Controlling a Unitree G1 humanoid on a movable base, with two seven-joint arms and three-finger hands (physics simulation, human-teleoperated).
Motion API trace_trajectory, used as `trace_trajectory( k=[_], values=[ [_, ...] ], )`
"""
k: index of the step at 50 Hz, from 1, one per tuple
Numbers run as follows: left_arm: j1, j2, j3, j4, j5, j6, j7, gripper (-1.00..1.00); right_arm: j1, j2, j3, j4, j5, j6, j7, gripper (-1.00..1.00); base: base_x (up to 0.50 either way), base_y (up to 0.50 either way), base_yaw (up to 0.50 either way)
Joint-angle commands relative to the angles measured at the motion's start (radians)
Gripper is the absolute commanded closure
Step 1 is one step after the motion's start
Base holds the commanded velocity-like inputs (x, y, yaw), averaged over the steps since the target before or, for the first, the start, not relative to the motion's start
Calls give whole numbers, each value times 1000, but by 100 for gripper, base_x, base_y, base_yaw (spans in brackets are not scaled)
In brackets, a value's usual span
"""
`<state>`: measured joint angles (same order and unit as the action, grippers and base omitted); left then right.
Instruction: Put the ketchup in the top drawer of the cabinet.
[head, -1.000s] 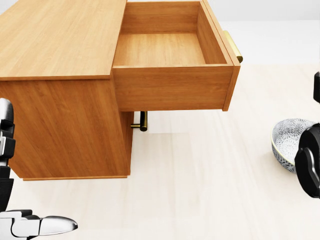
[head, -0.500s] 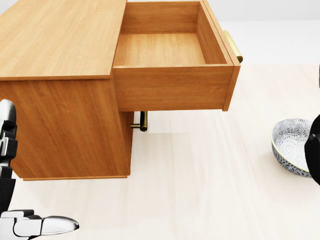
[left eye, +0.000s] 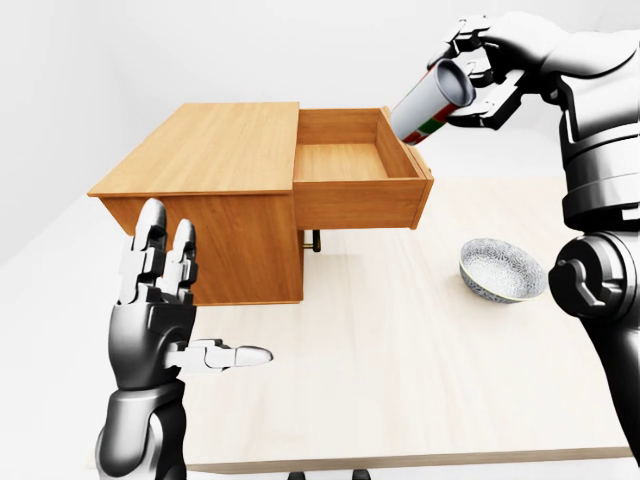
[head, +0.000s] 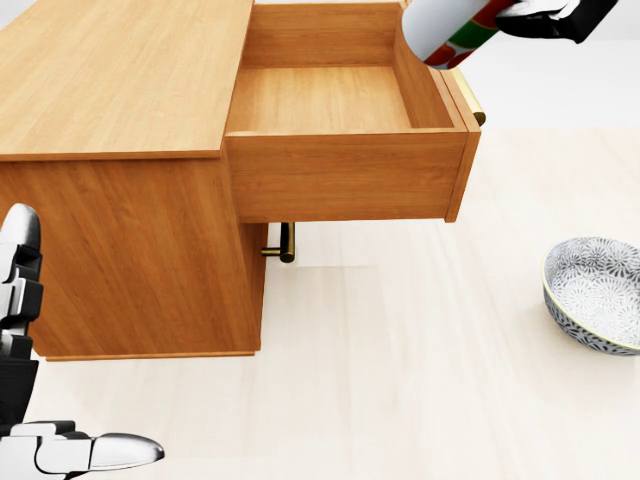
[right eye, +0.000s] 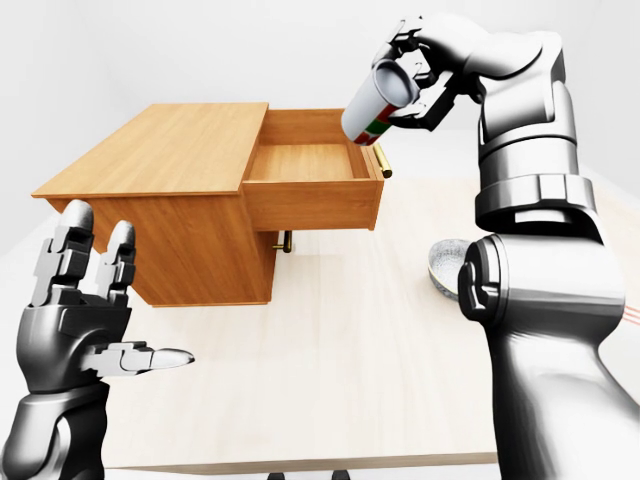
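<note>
Pale wood table (left eye: 400, 380) fills lower & middle of left-eye view, near edge along the bottom. On it, upper left: cabinet (left eye: 200, 200), w/ top drawer (left eye: 355, 185) pulled open toward the right, inside bare. Brass handle (head: 467, 92) shows at drawer's right end in head view; a 2nd dark/brass handle (head: 284, 243) sits under the drawer. Right of centre, well apart from cabinet: patterned bowl (left eye: 502, 270), upright on the tabletop.

The ketchup (left eye: 432, 102) is being gripped, tilted, by the right hand (left eye: 490, 68) above the open top drawer (left eye: 360, 180).
</note>
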<state>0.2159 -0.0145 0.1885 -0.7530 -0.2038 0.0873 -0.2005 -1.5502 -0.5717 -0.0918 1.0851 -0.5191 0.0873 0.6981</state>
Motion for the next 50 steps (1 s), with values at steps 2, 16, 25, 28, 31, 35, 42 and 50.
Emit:
trace_trajectory(
  k=[2,16,25,28,31,35,42,50],
  values=[
    [1,0,-5,5,4,0,1,-100,16,-23,-24,67,48,0,0,100,0,0,0],
    [-3,1,-4,12,4,0,1,-100,-47,-16,-6,112,42,0,0,100,0,0,0],
    [3,0,-7,2,5,0,2,-100,-85,1,0,132,20,0,0,100,0,0,0],
    [-1,1,-4,-1,2,0,3,-100,-99,9,1,139,15,0,0,100,0,0,0],
    [-1,1,-2,-1,1,0,3,-100,-101,15,1,142,11,0,0,100,0,0,0],
    [-1,1,-2,0,1,0,2,-100,-104,18,0,147,7,0,0,100,0,0,0],
    [2,0,-6,3,4,0,2,-100,-98,22,-8,156,14,0,0,100,0,0,0],
    [0,0,-7,8,6,0,2,-100,-90,29,-14,166,28,0,-1,100,0,0,0]
  ],
)
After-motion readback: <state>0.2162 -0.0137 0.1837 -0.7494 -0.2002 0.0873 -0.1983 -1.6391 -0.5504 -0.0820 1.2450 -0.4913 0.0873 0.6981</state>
